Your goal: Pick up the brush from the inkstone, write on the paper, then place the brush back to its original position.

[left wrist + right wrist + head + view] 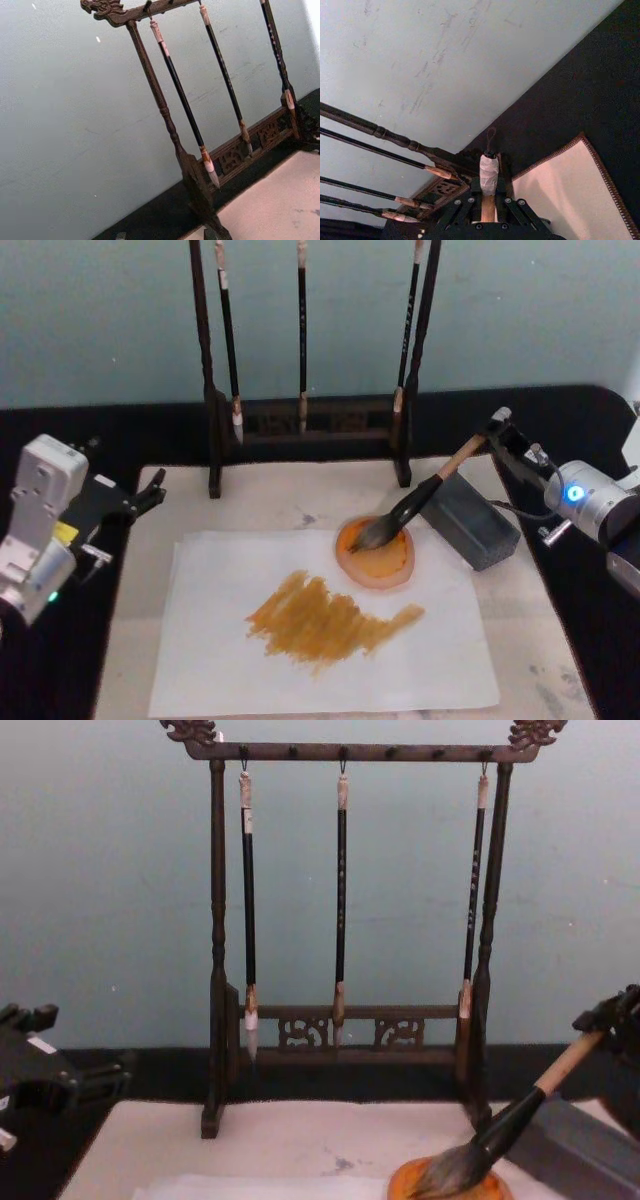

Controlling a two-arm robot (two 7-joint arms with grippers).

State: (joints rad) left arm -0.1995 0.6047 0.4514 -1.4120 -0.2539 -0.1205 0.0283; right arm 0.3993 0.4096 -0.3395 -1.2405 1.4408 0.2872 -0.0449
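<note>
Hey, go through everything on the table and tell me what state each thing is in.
brush: tilted, tuft in the inkstone, handle end gripped.
inkstone: upright, holding the tuft.
paper: flat, smeared with orange-brown strokes.
right gripper: shut on the brush.
left gripper: parked at the left, empty.
thin brushes: hanging on the rack.

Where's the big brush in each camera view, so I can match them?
Head view: brush right of centre, tuft in the inkstone.
Chest view: brush bottom right, tuft on the inkstone.
Right wrist view: brush bottom centre, whitish handle end, in the right tool.
Left wrist view: faces the brush rack, the landmark all views share.
</note>
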